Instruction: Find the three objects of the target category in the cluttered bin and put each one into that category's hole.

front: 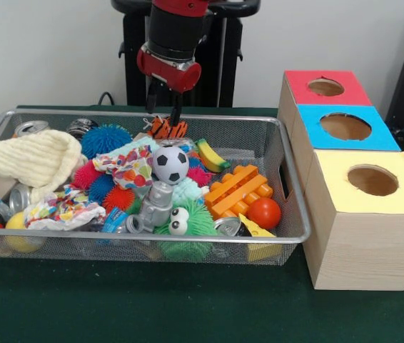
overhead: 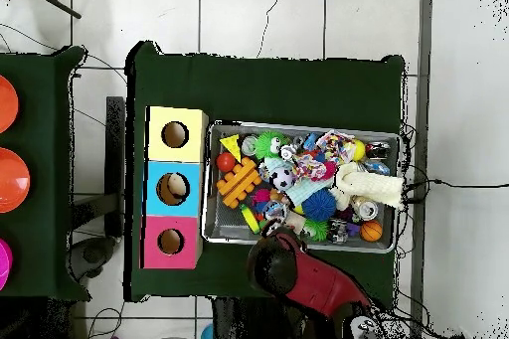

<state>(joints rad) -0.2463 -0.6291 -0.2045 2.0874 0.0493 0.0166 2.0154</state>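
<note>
Pincer [front: 165, 113] hangs with prongs apart, right over the orange-black toy [front: 167, 128] at the bin's [front: 288, 179] back wall. I'd drop straight down, grip it mid-body, lift clear of the mesh before heading boxward [front: 345, 150].

You see a plain pale wall [front: 45, 50] behind the dark green table [front: 188, 307]. From overhead, the white tiled floor [overhead: 258, 17] surrounds it, cables [overhead: 278, 7] trail across, and a second green table [overhead: 40, 86] stands left.

Arm [front: 173, 32]: black cylindrical segment, red collars, silver ring at wrist; end effector [front: 165, 107] with thin dark fingers.
</note>
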